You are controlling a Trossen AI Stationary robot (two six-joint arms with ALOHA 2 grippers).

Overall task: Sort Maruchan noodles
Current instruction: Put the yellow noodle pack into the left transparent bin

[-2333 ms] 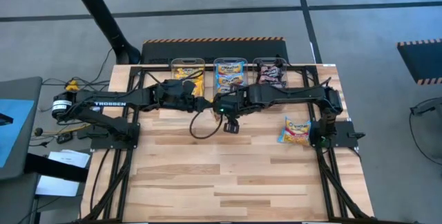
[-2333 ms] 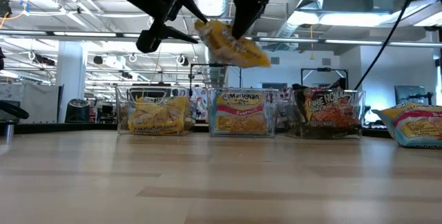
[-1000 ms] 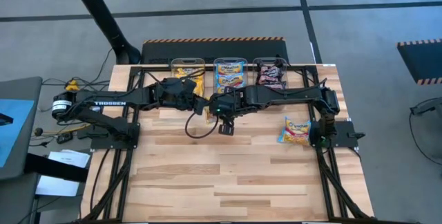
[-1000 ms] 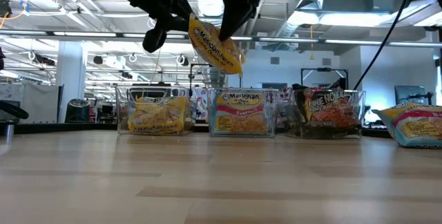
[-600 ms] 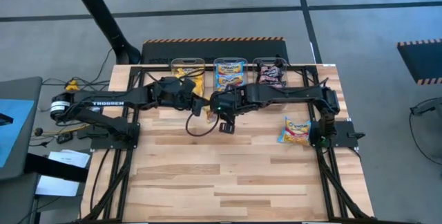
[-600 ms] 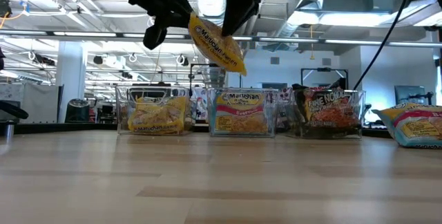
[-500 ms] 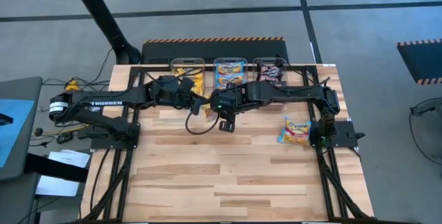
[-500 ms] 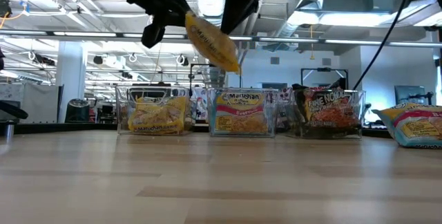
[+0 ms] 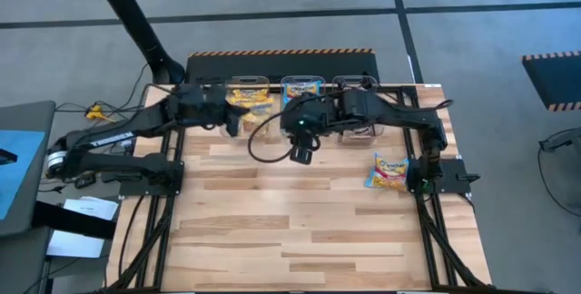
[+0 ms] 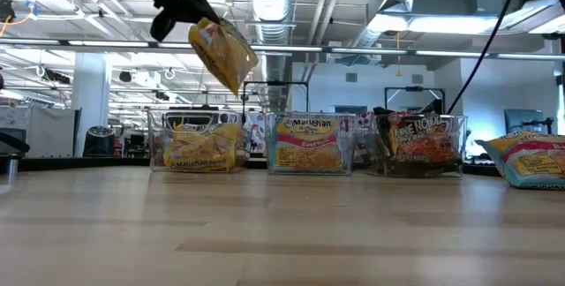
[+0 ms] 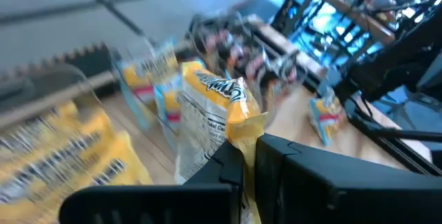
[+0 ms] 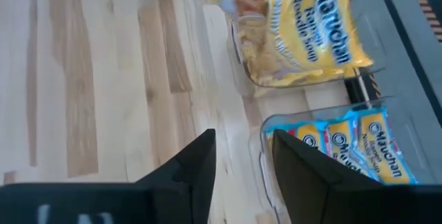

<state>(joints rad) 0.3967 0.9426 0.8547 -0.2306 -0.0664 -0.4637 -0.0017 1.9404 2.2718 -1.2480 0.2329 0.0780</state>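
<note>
Yellow Maruchan packet (image 10: 221, 52) hangs in the air, clamped in the left gripper (image 11: 247, 156).

It dangles tilted above the yellow-packet bin (image 10: 196, 144) at the table's (image 9: 300, 221) 11 o'clock edge. The middle bin (image 12: 331, 148) holds blue packets, the dark-packet bin (image 10: 422, 145) sits at 1 o'clock. The right gripper (image 12: 243, 155) hovers near the middle bin, fingers parted, empty. A loose packet (image 9: 388, 171) lies at 3 o'clock.

Three clear bins (image 9: 305, 84) line the table's (image 9: 300, 230) far edge, with a lone packet (image 9: 388, 171) near the right arm's base.
</note>
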